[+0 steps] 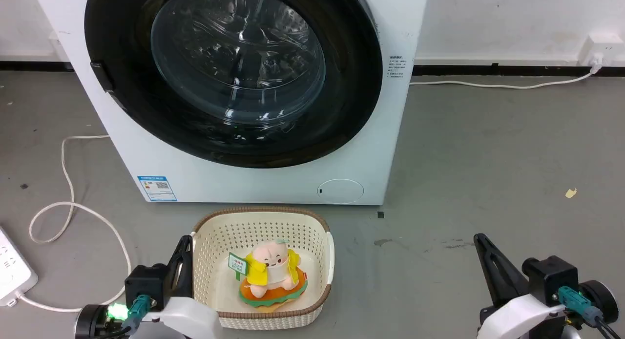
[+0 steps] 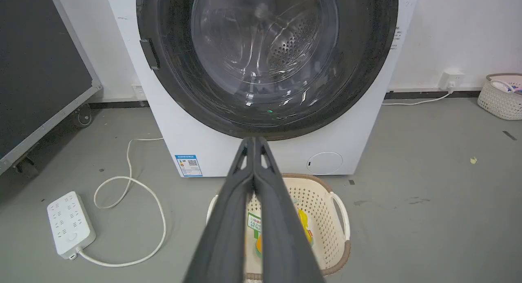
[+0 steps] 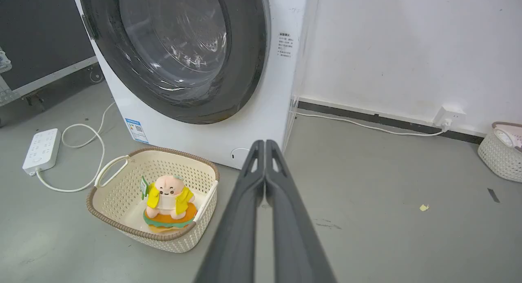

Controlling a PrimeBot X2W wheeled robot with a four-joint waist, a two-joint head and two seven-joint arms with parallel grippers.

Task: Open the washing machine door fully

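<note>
The white washing machine [image 1: 254,178] is standing on the grey floor [image 1: 488,173] against the wall, and its round black door [image 1: 234,70] is sitting flush in the front, covering nearly the whole width and looking fully closed. The door is probably going to feel heavy and stiff, swinging only on its hinge, which is likely lying on the machine's left side since the opening edge is on the right. Its glossy rim is looking slippery, so pressing on the face is unlikely to give any grip. The bulging glass bowl [image 1: 239,55] in the middle is offering nothing to hold and is best left alone. A cream basket [image 1: 326,234] holding a toy [image 1: 271,275] is resting on the floor just in front of the machine, under the path the door may be sweeping over. The left gripper [image 2: 253,141] and right gripper [image 3: 265,143] are both hanging low and well apart from the door, each with its fingers pressed together on nothing. The small dark tab [image 1: 102,76] on the door's left edge is looking like the hinge, and the right edge like the place to hook and pull.
</note>
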